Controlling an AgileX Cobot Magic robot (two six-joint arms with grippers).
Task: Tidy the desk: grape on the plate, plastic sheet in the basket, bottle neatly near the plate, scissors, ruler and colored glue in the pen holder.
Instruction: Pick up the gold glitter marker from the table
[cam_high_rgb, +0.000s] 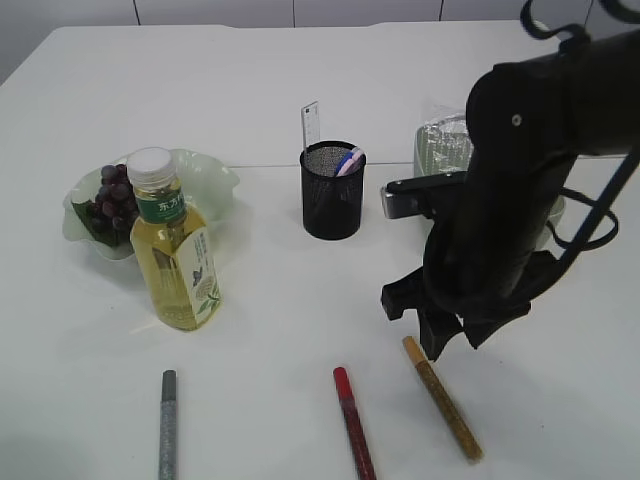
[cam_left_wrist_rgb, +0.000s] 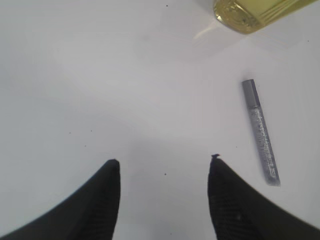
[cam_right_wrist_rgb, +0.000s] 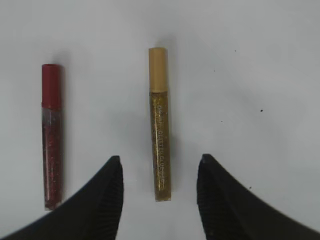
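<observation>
Between your right gripper (cam_right_wrist_rgb: 159, 172) fingers the gold glue stick (cam_right_wrist_rgb: 159, 125) lies flat on the tabletop (cam_right_wrist_rgb: 250, 60), long axis running straight away, cap farthest; jaws half open, empty. Red glue stick (cam_right_wrist_rgb: 51, 135) lies parallel, left. Your left gripper (cam_left_wrist_rgb: 164, 170) hangs open, empty.
</observation>
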